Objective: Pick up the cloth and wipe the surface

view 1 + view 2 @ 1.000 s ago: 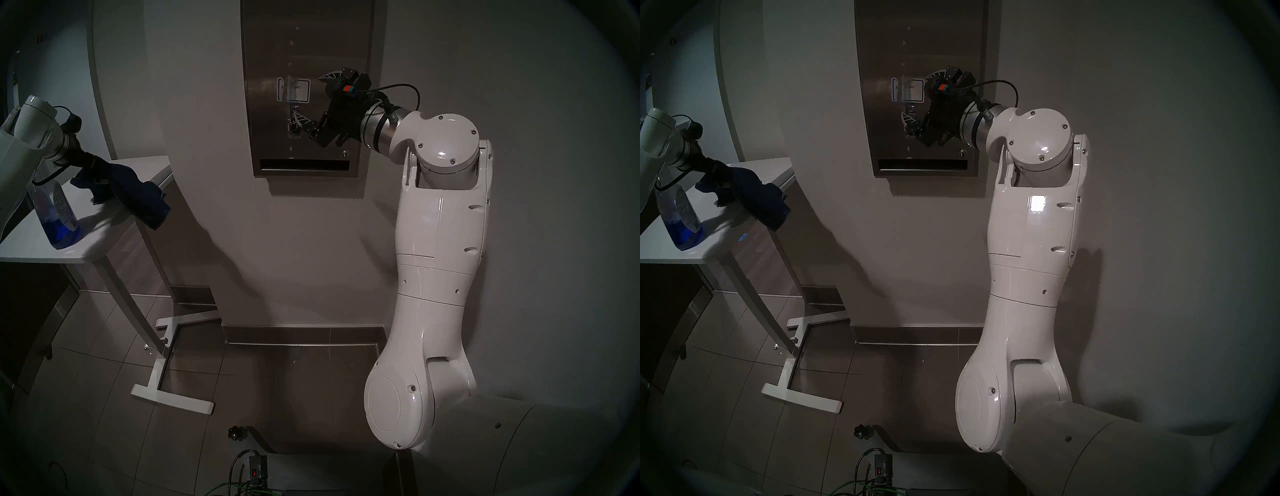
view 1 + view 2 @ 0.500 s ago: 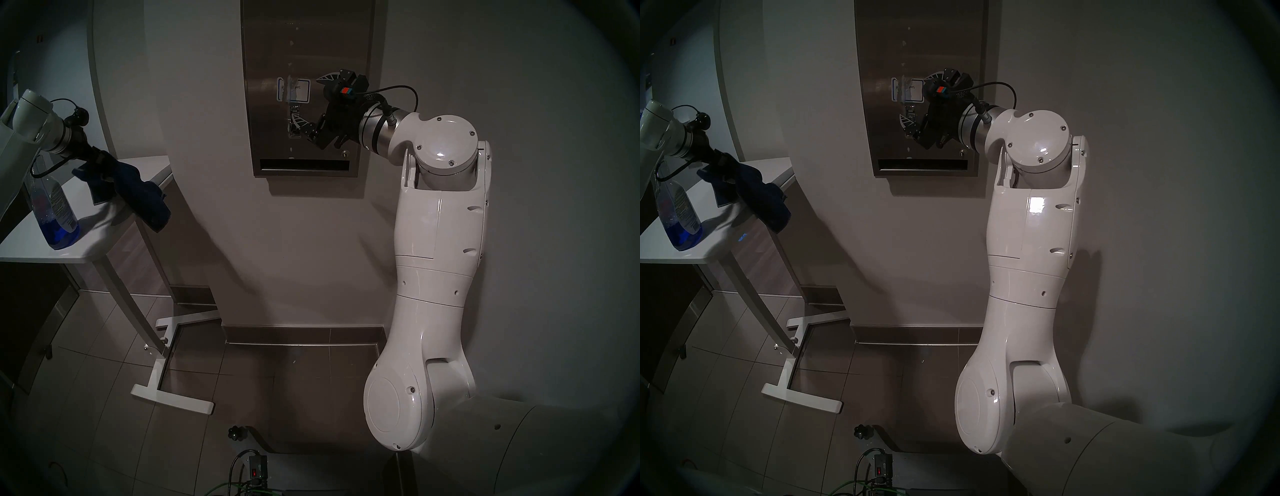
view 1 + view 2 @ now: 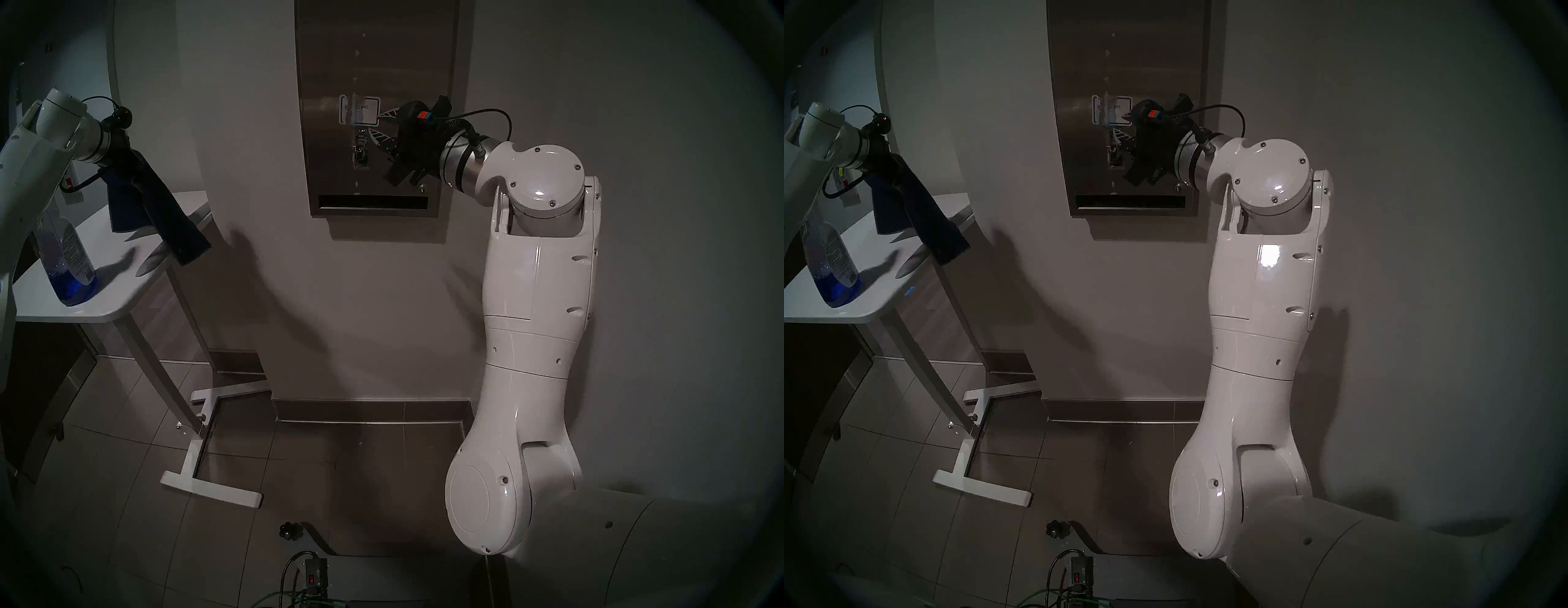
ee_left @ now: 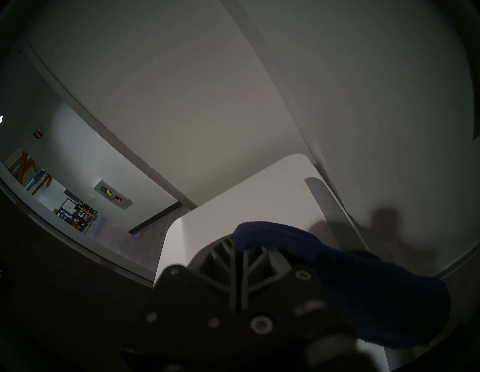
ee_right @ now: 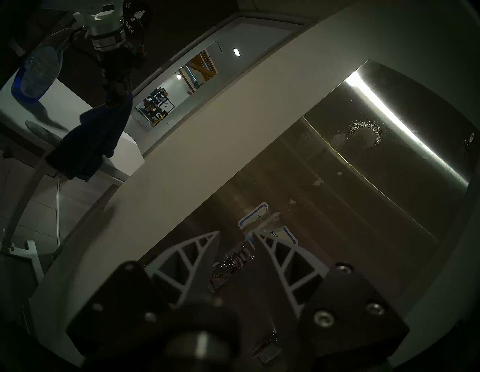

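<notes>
My left gripper [image 3: 127,159] is shut on the dark navy cloth [image 3: 163,212] and holds it above the white table; the cloth hangs down, its lower end past the table's right edge. The cloth also shows in the right head view [image 3: 922,214], in the left wrist view [image 4: 363,285] draped over a finger [image 4: 241,272], and in the right wrist view [image 5: 91,145]. The steel dispenser panel [image 3: 403,63] is on the wall, with a blue-bordered label [image 3: 370,108], levers [image 3: 360,155] and a dark slot [image 3: 373,201]. My right gripper [image 3: 379,126] is open and empty, close to the panel [image 5: 363,194], jaws narrowly apart around the upper lever [image 5: 233,259].
A spray bottle of blue liquid [image 3: 68,263] stands on the white table [image 3: 106,301] under my left arm. The table's white foot [image 3: 212,488] lies on the tiled floor. A small box with cables [image 3: 314,577] sits at the near floor edge.
My left arm has risen and lifted the cloth off the tabletop, so it now hangs free. My right gripper's jaws have narrowed and the wrist has turned before the panel.
</notes>
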Tool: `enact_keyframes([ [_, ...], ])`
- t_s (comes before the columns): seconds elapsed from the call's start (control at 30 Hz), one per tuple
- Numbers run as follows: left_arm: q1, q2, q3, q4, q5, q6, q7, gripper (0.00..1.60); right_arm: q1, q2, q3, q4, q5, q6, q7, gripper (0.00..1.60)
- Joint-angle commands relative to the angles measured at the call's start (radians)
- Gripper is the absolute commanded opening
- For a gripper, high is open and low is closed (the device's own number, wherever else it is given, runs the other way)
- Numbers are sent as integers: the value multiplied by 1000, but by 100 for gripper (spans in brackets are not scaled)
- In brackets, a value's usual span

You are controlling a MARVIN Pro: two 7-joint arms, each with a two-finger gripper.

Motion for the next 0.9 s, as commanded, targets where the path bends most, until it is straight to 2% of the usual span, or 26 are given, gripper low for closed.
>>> enact_keyframes([
  [0.0, -111, -66, -25, 41, 53, -54, 65, 0, 26, 0, 5, -22, -1, 0, -13, 77],
  [0.1, -104, -65, -36, 46, 75, -79, 82, 0, 26, -1, 7, -20, 0, -1, -13, 77],
  [0.13, -138, -73, -19, 69, 80, -79, 79, 0, 26, -1, 8, -19, 0, -2, -12, 76],
  [0.17, -120, -67, -35, 57, 87, -89, 88, 0, 26, -1, 8, -19, 0, -2, -12, 76],
  [0.2, -144, -74, -24, 74, 93, -91, 88, 0, 25, -1, 8, -18, 0, -2, -11, 76],
  [0.37, -143, -74, -47, 75, 118, -114, 111, 0, 22, -1, 10, -14, 0, -4, -9, 75],
  [0.5, -192, -85, -42, 96, 136, -124, 116, 0, 22, -2, 10, -11, 0, -6, -9, 75],
  [0.63, -179, -84, -65, 83, 154, -142, 132, 0, 24, -3, 10, -8, 1, -8, -9, 75],
  [0.7, -208, -89, -60, 94, 165, -148, 131, 0, 25, -3, 10, -6, 1, -8, -10, 75],
  [0.73, -197, -87, -67, 89, 171, -153, 136, 0, 25, -4, 10, -5, 1, -9, -10, 75],
  [0.77, -225, -90, -56, 101, 177, -154, 131, 0, 26, -5, 9, -4, 1, -9, -10, 75],
  [0.8, -204, -85, -66, 92, 184, -163, 138, 0, 26, -5, 9, -3, 1, -10, -10, 75],
  [0.87, -217, -81, -60, 100, 198, -171, 137, 0, 26, -6, 9, -1, 2, -10, -10, 75],
])
